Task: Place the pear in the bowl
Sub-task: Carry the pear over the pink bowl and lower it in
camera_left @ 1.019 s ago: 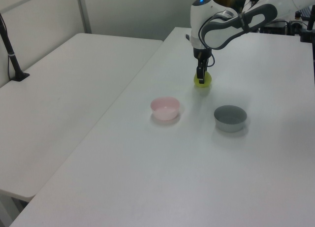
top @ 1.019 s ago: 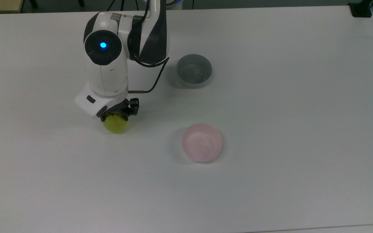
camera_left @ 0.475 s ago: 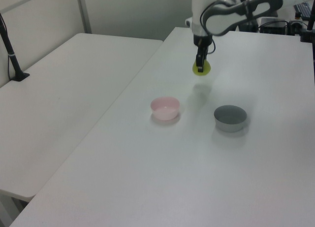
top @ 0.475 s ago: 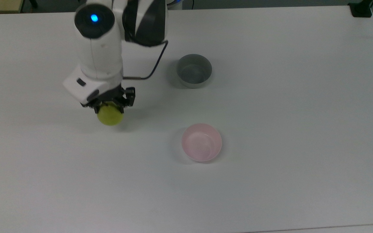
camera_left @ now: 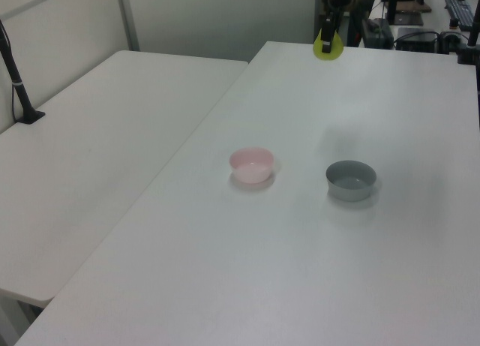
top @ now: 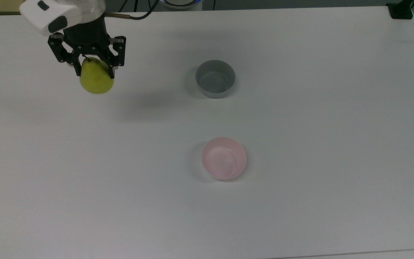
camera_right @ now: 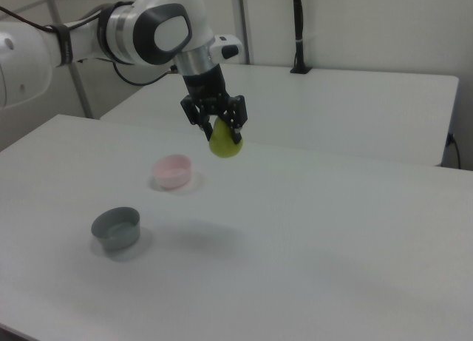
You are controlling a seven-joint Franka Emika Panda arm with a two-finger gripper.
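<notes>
Since one second ago the pear (top: 96,80) has gone up a lot: then it was low, at the table or just over it, and now it hangs high in the air, and in the top view it has moved up and to the top view's left. I hold it in the gripper (top: 94,69), whose two black fingers are closed on the wide body of the fruit, so the pear hangs with its long axis close to vertical, the stem end up between the fingers and the round heavy end down. In the right view the pear (camera_right: 225,143) is well above the white table (top: 300,201), with its soft shadow on the surface below. The pink bowl (top: 224,158) is well apart from the pear; in the top view it lies down and to the top view's right of the gripper, and in the right view the pink bowl (camera_right: 172,170) sits lower and to the right view's left. The grey bowl (top: 215,78) stands between them a little to the side, in the top view to the right of the pear and above the pink bowl. I judge that the lift is done and the carry is next: I must bring the arm across toward the pink bowl and not stop over the grey one.
</notes>
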